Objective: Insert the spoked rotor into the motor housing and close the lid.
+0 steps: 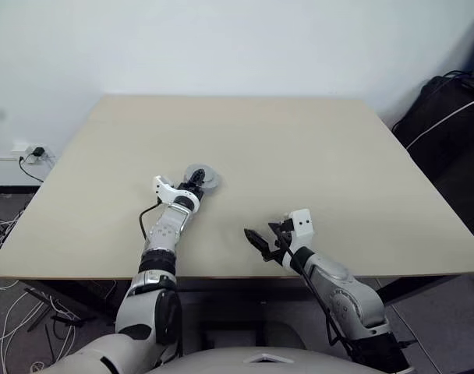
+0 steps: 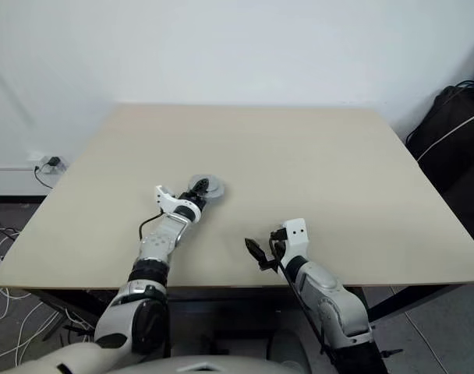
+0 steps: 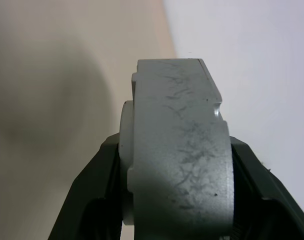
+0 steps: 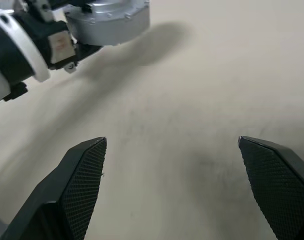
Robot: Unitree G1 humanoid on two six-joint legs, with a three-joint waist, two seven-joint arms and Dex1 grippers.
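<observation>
Held part: the left gripper (image 1: 195, 183) has its fingers (image 3: 92, 190) clamped on a round silvery-grey metal piece (image 1: 201, 177), gripped across its thickness, edge-on in the left wrist view. By its look it is the assembled motor housing with the lid on, though I cannot tell which parts are inside.
Where it is: at the left-centre of the surface (image 1: 299, 148), low over the top; whether it touches I cannot tell.
Right gripper: the right gripper (image 1: 262, 238) hovers near the front edge, fingers (image 4: 79, 185) wide apart and holding nothing, well apart from the metal piece.
How it will handle: I judge it stiff, dense and heavy for its size, with a cast, scuffed rim giving fair friction. Smooth faces could slip, so gripping across the rim's flat thickness, as now, looks safest.
Edges: the piece is well in from every edge. The front edge lies just under the right arm.
Open room: the beige top is bare all round, leaving free space ahead and to both sides.
Off the surface: a dark bag (image 1: 443, 132) and cables (image 1: 11, 312) sit clear of any reach.
</observation>
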